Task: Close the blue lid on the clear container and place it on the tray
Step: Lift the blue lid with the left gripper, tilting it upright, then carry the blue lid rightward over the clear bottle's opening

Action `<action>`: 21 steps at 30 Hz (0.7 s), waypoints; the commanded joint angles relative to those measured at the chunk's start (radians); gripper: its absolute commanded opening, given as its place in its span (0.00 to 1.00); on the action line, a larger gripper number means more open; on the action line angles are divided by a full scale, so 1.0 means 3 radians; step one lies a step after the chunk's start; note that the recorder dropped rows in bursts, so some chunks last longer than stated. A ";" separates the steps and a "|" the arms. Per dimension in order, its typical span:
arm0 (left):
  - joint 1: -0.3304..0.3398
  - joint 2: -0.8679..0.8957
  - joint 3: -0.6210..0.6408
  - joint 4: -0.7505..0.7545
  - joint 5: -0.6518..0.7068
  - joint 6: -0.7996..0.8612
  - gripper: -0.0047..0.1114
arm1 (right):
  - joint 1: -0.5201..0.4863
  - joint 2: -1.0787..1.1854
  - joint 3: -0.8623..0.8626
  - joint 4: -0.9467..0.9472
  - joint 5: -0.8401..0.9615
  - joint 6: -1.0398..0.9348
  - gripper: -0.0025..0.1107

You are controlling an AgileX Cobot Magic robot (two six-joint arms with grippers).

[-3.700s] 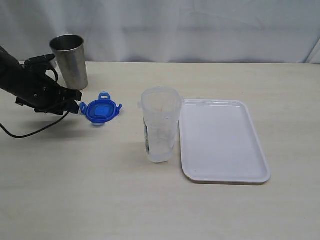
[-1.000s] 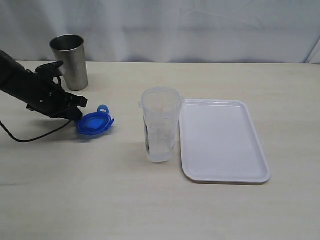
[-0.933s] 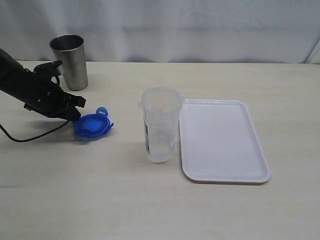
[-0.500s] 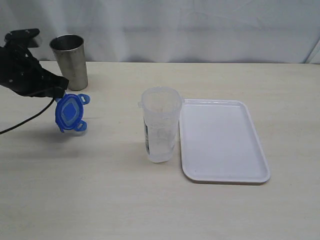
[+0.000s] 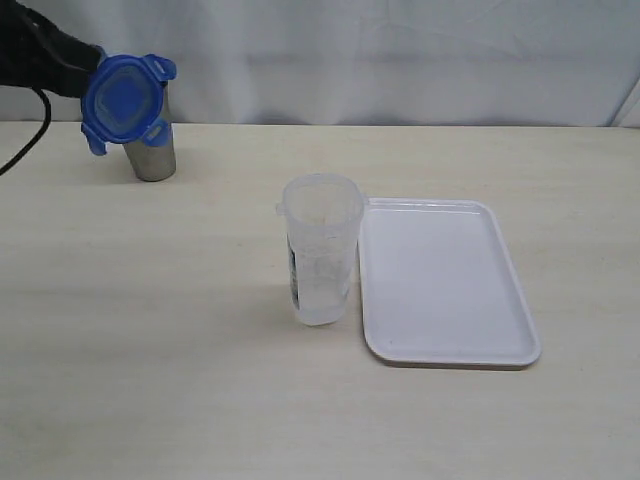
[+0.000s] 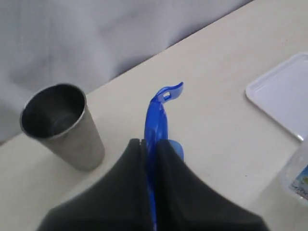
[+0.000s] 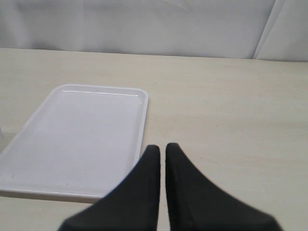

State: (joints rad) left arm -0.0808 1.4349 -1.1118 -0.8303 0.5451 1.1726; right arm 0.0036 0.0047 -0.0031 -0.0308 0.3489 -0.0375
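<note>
The left gripper's [image 6: 150, 144] jaws pinch the blue lid [image 5: 122, 98] edge-on by its rim. The lid hangs in the air, well apart from the clear container [image 5: 320, 250], on its side away from the tray [image 5: 445, 330]. The right gripper's [image 7: 162, 147] jaws are pressed together, empty.

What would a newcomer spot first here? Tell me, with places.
The blue lid stands out, pinched on edge in the shut left claw and held high at the far left, near the steel cup. Mid-table, the clear container stands upright and open, close beside the white tray.
</note>
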 commanded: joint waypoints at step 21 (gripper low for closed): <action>-0.1793 0.0378 0.0001 0.0039 -0.2671 0.2038 0.04 | -0.0014 -0.0016 0.0010 0.0003 -0.0021 0.0003 0.06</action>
State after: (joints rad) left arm -0.5846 1.5313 -1.1118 -0.8340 -0.1386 1.7592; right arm 0.0036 0.0047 -0.0031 -0.0308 0.3489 -0.0375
